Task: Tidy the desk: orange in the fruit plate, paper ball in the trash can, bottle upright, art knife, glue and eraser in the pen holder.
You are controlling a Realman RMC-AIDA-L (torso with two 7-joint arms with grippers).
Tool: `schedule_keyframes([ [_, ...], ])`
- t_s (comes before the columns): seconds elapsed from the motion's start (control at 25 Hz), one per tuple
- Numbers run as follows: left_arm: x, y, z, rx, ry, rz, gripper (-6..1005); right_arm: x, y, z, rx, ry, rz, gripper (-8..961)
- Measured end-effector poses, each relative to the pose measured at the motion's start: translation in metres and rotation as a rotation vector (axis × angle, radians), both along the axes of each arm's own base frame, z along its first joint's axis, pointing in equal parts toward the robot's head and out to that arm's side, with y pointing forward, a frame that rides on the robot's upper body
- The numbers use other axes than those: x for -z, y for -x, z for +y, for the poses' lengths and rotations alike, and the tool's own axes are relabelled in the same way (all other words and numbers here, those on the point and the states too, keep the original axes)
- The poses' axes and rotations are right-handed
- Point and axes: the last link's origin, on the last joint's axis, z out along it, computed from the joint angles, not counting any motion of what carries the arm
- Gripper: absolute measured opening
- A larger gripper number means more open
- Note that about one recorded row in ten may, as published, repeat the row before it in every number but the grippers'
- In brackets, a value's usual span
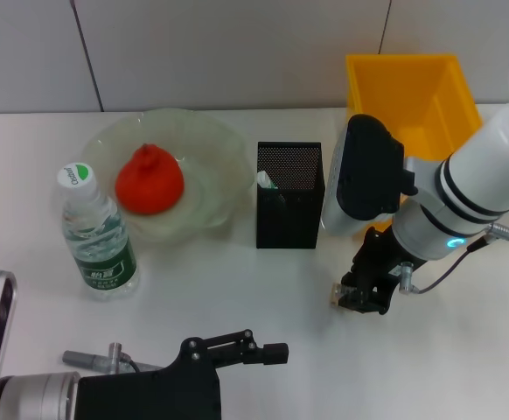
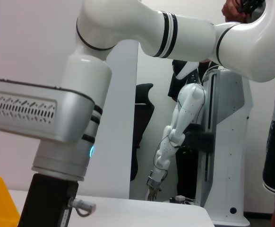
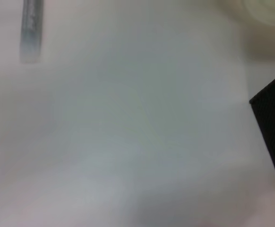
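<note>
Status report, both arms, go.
Right gripper low on the table right of the pen holder, something small between its fingers. Left gripper parked at the near edge. Orange in plate, bottle upright. Nothing blocking.

Orange fruit, black mesh pen holder, yellow trash can, green-labelled bottle.

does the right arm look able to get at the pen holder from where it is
Probably yes: the right gripper is low over bare table just beside the pen holder, whose open top is unobstructed.
</note>
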Motion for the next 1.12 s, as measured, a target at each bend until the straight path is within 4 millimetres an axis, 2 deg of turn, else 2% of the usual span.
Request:
schedule_keyframes([
  [0.36, 0.000, 0.000, 0.000, -0.001, -0.001, -0.002, 768, -0.008, 0.008, -0.003, -0.003, 0.004, 0.011, 238],
  [0.56, -0.001, 0.000, -0.001, -0.002, 0.001, -0.008, 768, -0.030, 0.030, -0.007, 0.011, 0.008, 0.074, 237],
  [0.64, -0.001, 0.000, -0.001, -0.003, 0.003, -0.009, 768, -0.054, 0.051, -0.007, 0.016, -0.024, 0.146, 237],
  [0.96, -0.001, 0.000, -0.001, -0.002, 0.001, -0.010, 767, -0.083, 0.077, -0.002, -0.023, -0.125, 0.195, 236],
  [1.12, -0.002, -0.001, -0.001, 0.003, 0.002, -0.012, 767, -0.091, 0.081, 0.007, -0.047, -0.198, 0.187, 235],
])
